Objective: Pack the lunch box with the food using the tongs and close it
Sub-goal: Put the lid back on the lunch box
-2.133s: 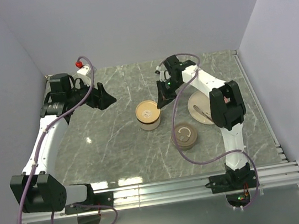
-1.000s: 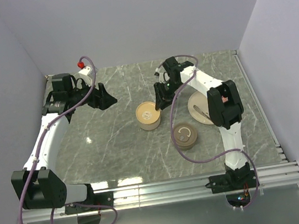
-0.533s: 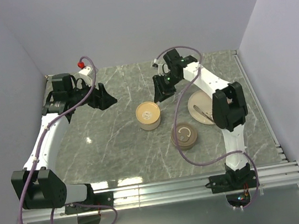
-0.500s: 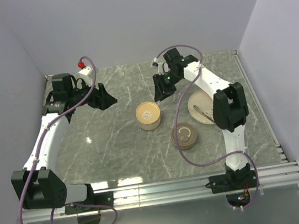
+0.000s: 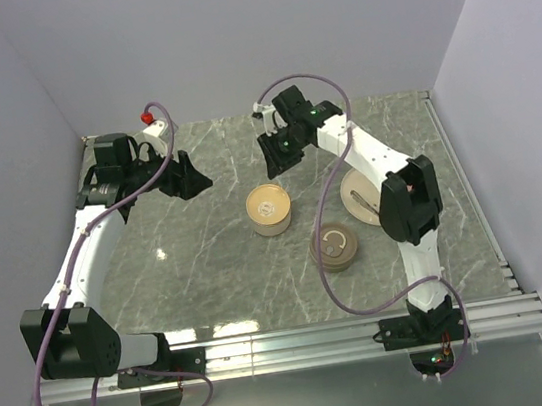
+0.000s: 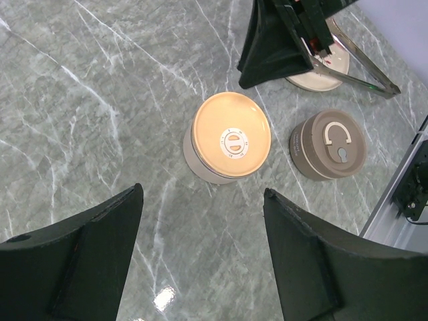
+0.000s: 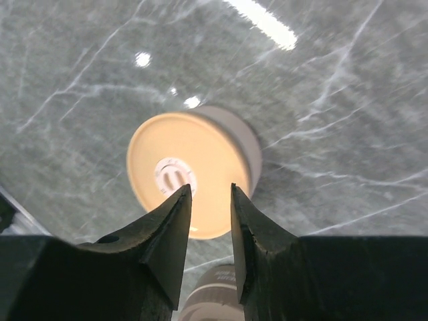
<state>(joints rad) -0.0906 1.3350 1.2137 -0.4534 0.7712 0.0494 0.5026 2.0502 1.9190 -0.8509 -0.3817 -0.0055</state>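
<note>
The lunch box shows as two round tubs with their lids on. One has a cream lid (image 5: 269, 204) (image 6: 231, 136) (image 7: 200, 150). The other is grey-brown with a white handle mark (image 5: 336, 245) (image 6: 329, 142) (image 7: 212, 302). The thin silver tongs (image 5: 365, 203) (image 6: 368, 71) lie across a pale plate (image 5: 351, 184) (image 6: 314, 81). No food shows in any view. My right gripper (image 5: 272, 154) (image 7: 210, 187) (image 6: 274, 50) hovers behind and above the cream-lidded tub, its jaws a narrow gap apart with nothing between them. Out at the far left, my left gripper (image 5: 192, 182) (image 6: 202, 192) is wide open and empty.
A metal rail (image 5: 300, 340) runs along the table's near edge, and grey walls close in the back and both sides. A small red knob (image 5: 146, 115) sits by the back left corner. The right arm's cable (image 5: 320, 181) loops over the plate area.
My right gripper has risen from the cream-lidded tub and swung back and left, its jaws opening a little. The left arm, tubs, plate and tongs have not moved.
</note>
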